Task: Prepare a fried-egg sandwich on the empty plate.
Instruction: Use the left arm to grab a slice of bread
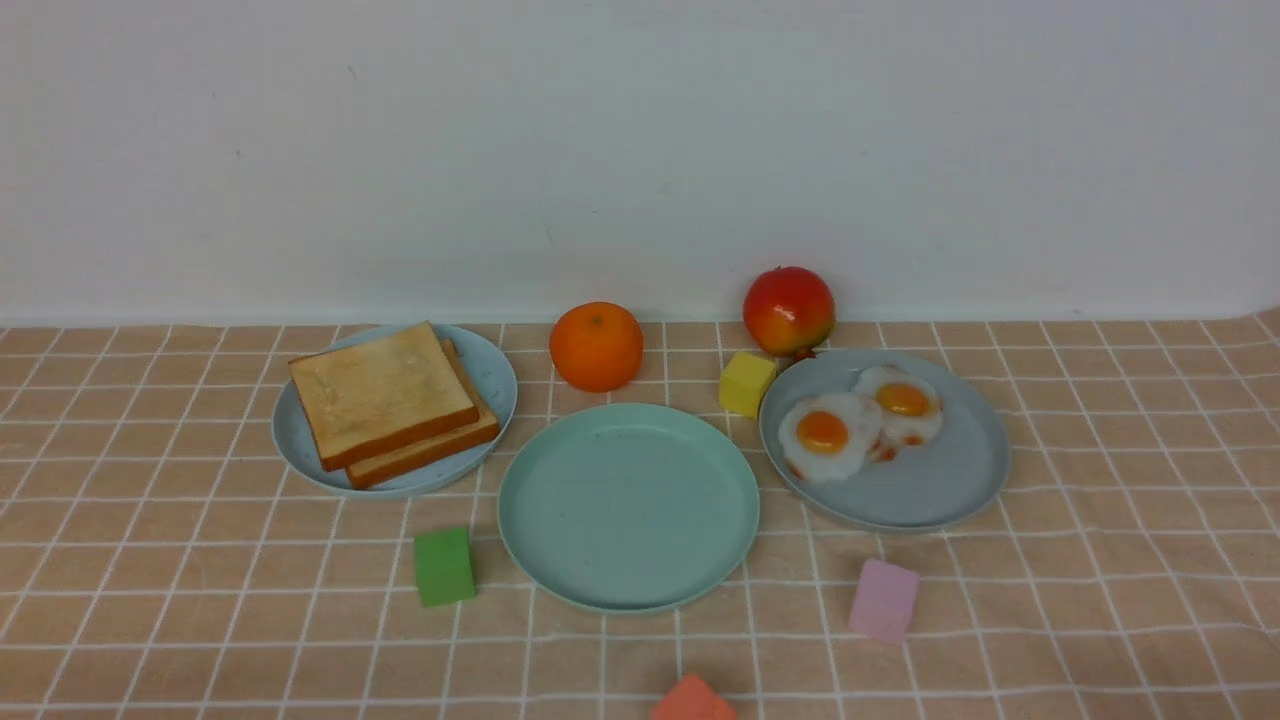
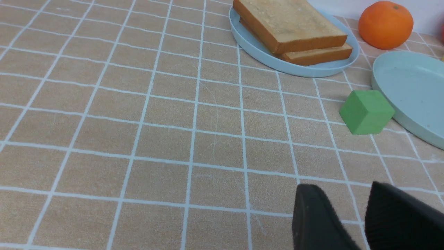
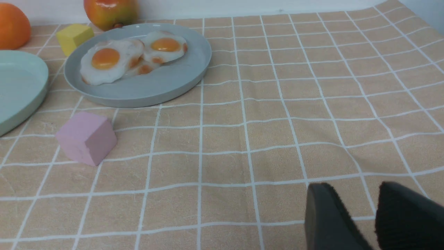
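The empty mint-green plate [image 1: 628, 505] lies mid-table; its edge shows in the left wrist view [image 2: 409, 90] and the right wrist view [image 3: 17, 86]. Two toast slices [image 1: 385, 400] are stacked on a light-blue plate [image 1: 495, 380], also visible from the left wrist [image 2: 291, 27]. Two fried eggs [image 1: 860, 425] overlap on a grey-blue plate [image 1: 930, 490], seen too from the right wrist [image 3: 118, 57]. My left gripper [image 2: 341, 189] hovers open over bare cloth, well short of the toast. My right gripper [image 3: 351, 187] is open over bare cloth, away from the eggs. Neither arm shows in the front view.
An orange [image 1: 596, 345] and a red-yellow fruit [image 1: 788, 310] sit at the back by the wall. Small blocks lie around the plates: yellow [image 1: 746, 383], green [image 1: 444, 566], pink [image 1: 884, 600] and orange-red [image 1: 692, 700] at the front edge.
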